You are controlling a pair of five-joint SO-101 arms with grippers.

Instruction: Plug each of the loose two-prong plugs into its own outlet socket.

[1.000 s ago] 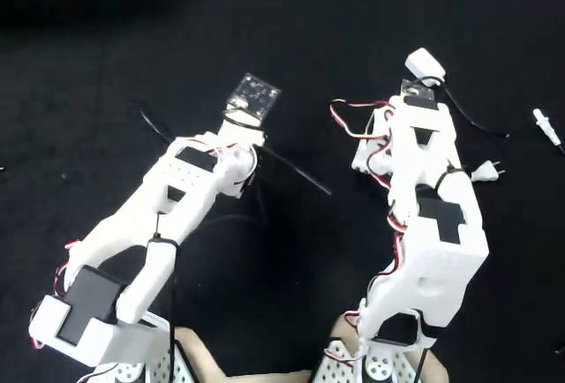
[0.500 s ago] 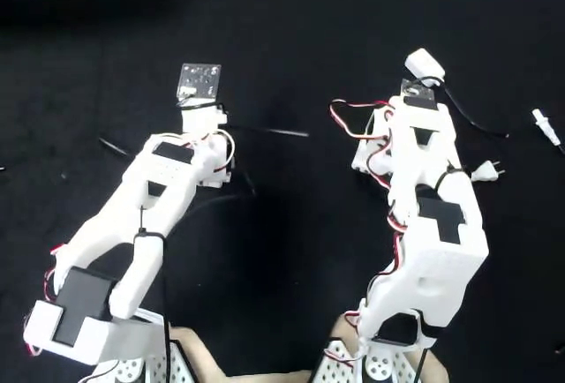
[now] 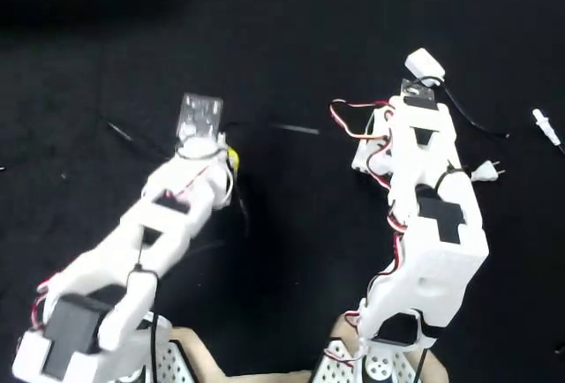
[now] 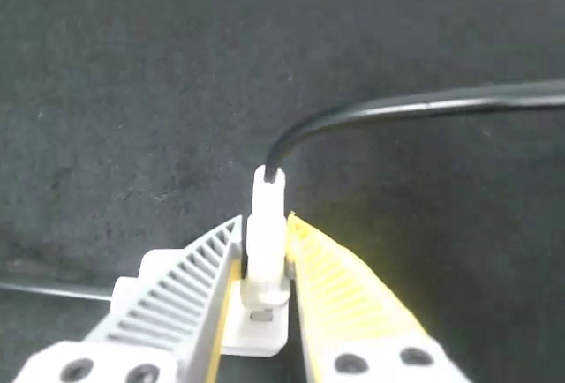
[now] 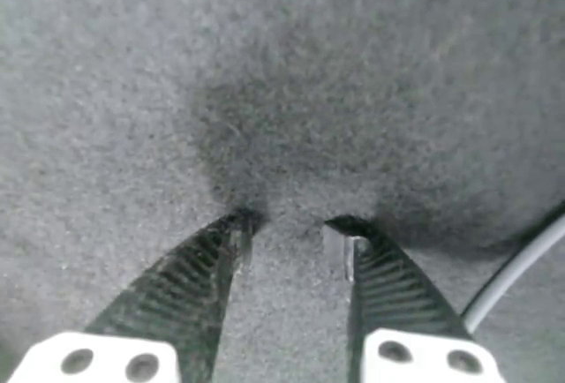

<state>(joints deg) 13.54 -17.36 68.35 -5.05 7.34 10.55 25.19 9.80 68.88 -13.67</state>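
Plug (image 4: 265, 193): flanks covered by left gripper (image 4: 265, 224); prongs cannot be told. Black cable (image 4: 424, 105): cut off at the picture's edge.

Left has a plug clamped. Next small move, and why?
Probably keep the left gripper working at the white piece right by its fingers, possibly a socket: its fingers are shut on the white plug, cord trailing, bare table ahead.

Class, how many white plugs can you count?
2: a plug in the left gripper, a plug lying beside the right arm; the white piece farther right may be a third.
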